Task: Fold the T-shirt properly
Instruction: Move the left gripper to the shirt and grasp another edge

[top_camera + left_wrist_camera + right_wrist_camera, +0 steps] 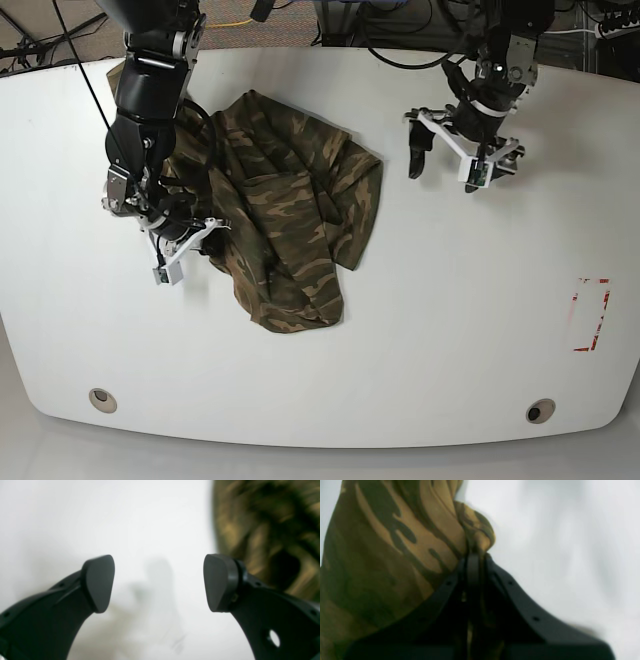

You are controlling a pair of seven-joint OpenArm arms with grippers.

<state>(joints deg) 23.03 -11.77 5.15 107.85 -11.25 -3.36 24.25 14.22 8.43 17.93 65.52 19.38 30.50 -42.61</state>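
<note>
The camouflage T-shirt [290,210] lies crumpled in a heap on the left half of the white table. My right gripper [185,245] sits at the heap's left edge, shut on a bunched fold of the T-shirt [382,542]. In the right wrist view the right gripper [473,555] has its black fingers pressed together with fabric pinched at the tips. My left gripper [445,168] hangs open over bare table to the right of the shirt. Seen from the left wrist, the left gripper [160,582] holds nothing, and the T-shirt [270,530] is a blur at the upper right.
The white table [450,330] has a curved front edge with two round holes [101,400] [540,411]. A red marking [590,315] lies near the right edge. Cables and stands crowd the table's back edge.
</note>
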